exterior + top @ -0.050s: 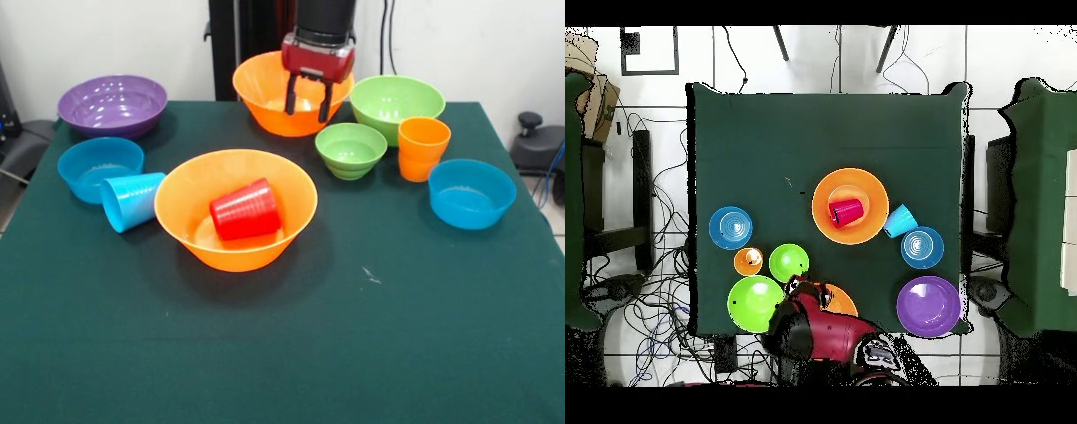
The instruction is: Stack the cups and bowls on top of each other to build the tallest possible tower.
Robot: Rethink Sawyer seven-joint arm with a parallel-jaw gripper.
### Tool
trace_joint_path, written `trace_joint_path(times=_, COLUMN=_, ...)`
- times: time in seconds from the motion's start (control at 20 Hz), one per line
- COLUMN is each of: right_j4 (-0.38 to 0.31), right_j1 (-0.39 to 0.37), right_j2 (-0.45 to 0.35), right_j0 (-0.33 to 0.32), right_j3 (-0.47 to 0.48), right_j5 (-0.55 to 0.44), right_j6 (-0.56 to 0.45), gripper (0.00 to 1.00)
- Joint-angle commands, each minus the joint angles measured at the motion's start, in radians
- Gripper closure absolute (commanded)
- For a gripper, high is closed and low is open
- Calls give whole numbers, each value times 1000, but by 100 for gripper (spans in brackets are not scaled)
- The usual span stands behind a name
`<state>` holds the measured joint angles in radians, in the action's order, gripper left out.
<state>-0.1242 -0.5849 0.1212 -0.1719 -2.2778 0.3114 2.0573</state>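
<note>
Green surface (441, 336) is showing no tower yet: cups and bowls are lying scattered, red cup (245, 210) tipped inside the near orange bowl (190, 208), while the tool (307, 104) is hovering empty, jaws apart, over the far orange bowl (260, 93).

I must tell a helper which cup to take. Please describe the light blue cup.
Find the large orange bowl holding a red cup. The light blue cup lies tipped beside it, next to a small blue bowl. No other cup here is blue.

A dark green counter (765, 130) stands on a white tiled floor (675, 60) strewn with black cables (660, 290), a plain white wall (106, 35) behind it and green-topped tables (1040, 200) flanking it.
</note>
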Motion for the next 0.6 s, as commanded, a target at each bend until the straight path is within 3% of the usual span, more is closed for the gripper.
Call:
trace_joint_path(times=0.05, right_j4=-86, right_j1=25, right_j2=-58, right_j0=8, right_j3=-167, right_j5=99, right_j6=212, gripper=0)
trace_joint_path(times=0.3, right_j4=-156, right_j1=-46, right_j2=-32, right_j0=-57, right_j3=-250, right_j5=92, right_j6=196, gripper=0)
trace_joint_path(times=0.4, right_j4=-187, right_j1=-21, right_j2=-13, right_j0=-77, right_j3=-253, right_j5=136, right_j6=206, gripper=0)
trace_joint_path(times=0.6, right_j4=-226, right_j1=82, right_j2=-4, right_j0=-117, right_j3=-169, right_j5=192, right_j6=196, gripper=0)
